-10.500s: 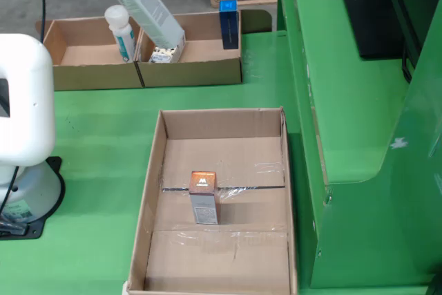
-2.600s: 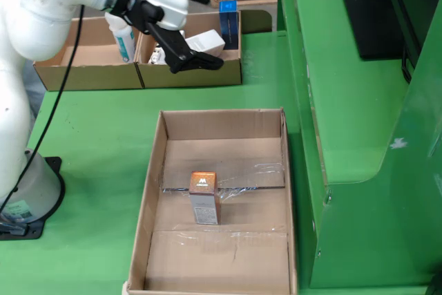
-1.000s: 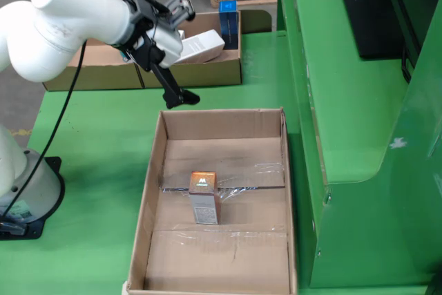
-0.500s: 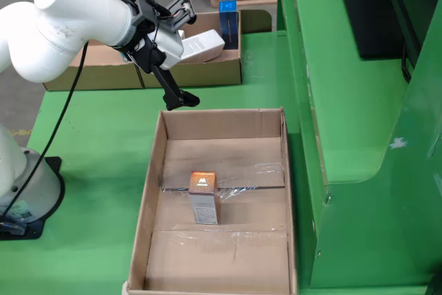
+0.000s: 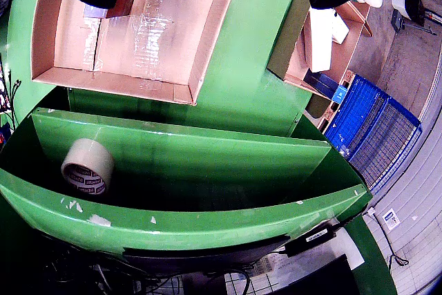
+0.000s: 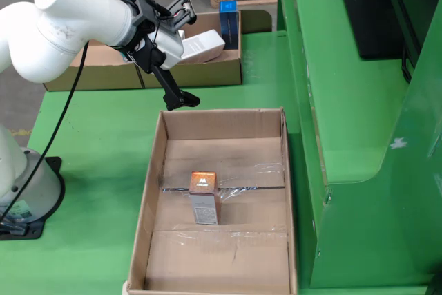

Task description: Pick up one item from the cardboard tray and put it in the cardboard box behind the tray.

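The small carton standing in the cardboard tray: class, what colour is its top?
Orange-brown, with a white mark, on the small carton; the fixed side view shows it best.

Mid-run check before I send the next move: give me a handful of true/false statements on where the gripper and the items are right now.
1. The gripper holds nothing. True; its fingers are spread with nothing between them.
2. A small orange-topped box stands upright in the near cardboard box. True.
3. The gripper is touching that small box. False; in the side view it hangs above the box's far rim, apart from it.
4. The roll of tape lies in the cardboard box. False; in the gripper view it sits in a green bin.
5. The far cardboard tray has nothing in it. False; a white carton and a blue one show there.
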